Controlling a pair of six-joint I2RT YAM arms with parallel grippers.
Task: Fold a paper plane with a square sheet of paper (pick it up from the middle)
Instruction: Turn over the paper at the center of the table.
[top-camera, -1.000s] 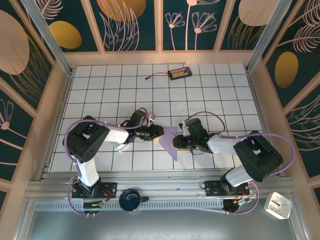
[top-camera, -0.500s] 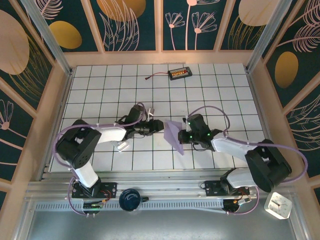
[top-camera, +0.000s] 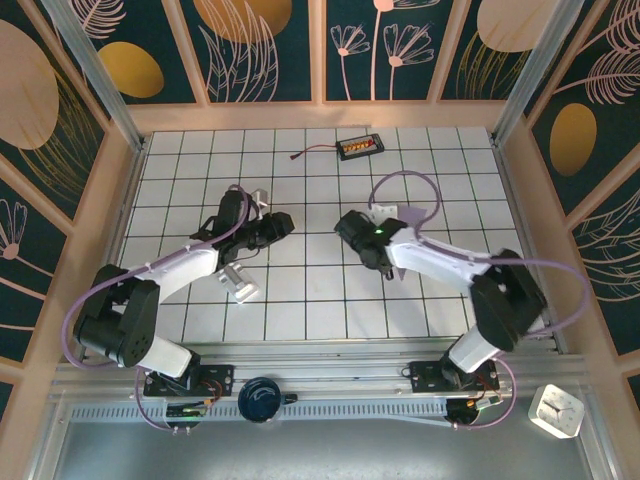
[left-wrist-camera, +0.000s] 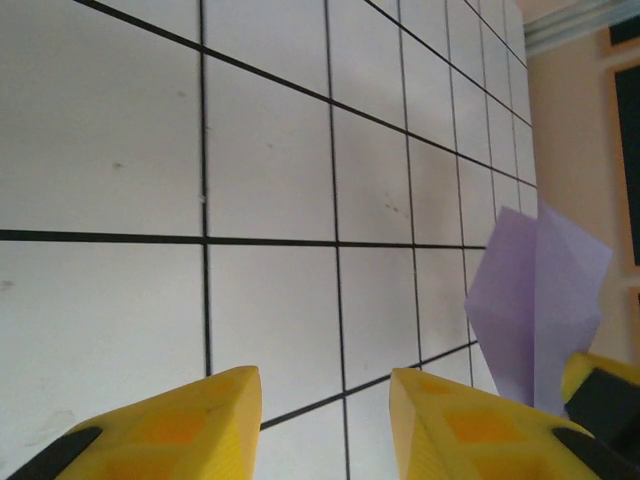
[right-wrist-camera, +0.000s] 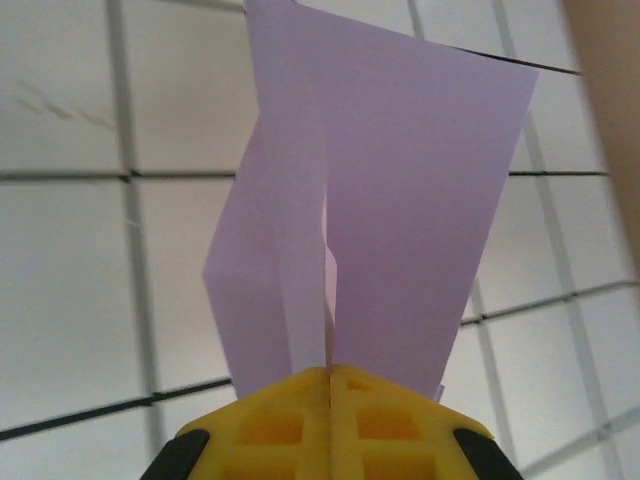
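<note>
Right fingers (right-wrist-camera: 328, 385): pressed fully together on the lower edge of the paper plane (right-wrist-camera: 380, 200). Its folded layers fan up out of the pinch.
Left fingers (top-camera: 285, 223): parted a moderate way with nothing between them. Bare tile shows in the gap between the yellow fingertips (left-wrist-camera: 190, 420).
Paper plane (left-wrist-camera: 535, 300): carried by your right arm alone, above the middle of the white tiled bench (top-camera: 320, 300) and apart from the left fingers.
Step in hand: you seem to be carrying the folded dart one-handed. Keep the pinch tight and low on the crease. Move slowly so the thin paper neither flaps nor slips.
Watch: the small silvery block (top-camera: 240, 283) lies under your left forearm.
Since a second ago: both sets of fingers met at the paper. Your left has since let go and swung out leftward, and your right has reached further back with the paper.
</note>
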